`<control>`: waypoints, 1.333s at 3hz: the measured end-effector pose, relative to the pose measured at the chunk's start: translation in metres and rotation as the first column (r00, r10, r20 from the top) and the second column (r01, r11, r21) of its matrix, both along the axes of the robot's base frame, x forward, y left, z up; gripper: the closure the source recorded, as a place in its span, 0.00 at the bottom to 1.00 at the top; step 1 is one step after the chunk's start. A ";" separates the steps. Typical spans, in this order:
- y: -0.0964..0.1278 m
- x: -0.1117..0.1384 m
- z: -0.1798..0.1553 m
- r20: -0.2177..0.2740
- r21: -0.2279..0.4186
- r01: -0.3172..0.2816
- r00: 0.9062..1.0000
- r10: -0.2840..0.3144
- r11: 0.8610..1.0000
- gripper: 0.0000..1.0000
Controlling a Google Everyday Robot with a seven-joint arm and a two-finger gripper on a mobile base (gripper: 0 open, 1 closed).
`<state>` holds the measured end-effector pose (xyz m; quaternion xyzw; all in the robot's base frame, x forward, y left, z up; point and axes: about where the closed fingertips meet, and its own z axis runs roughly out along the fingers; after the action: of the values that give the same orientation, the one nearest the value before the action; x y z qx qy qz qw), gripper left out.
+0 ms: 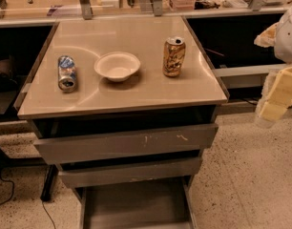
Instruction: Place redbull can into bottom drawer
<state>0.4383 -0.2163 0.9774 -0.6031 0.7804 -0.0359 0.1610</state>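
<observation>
The pale cream robot gripper (268, 109) hangs at the right edge of the frame, off the cabinet and holding nothing; it is fully open. Nearest it on the glossy beige cabinet top (136, 32) stands an upright gold-brown can (174, 56), then a white round bowl (117, 66) at the middle. Well apart, at the left of the top, the slim blue-and-silver redbull can (67, 73) lies on its side, silver end toward the lower frame. At the bottom of the frame the grey metal bottom drawer (136, 205) stands pulled out, its flat floor showing.
</observation>
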 end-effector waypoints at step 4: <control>0.114 0.028 -0.009 -0.053 0.109 -0.138 0.988 0.145 0.984 0.00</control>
<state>0.4667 -0.1023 0.9683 -0.6485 0.7409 0.0351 0.1711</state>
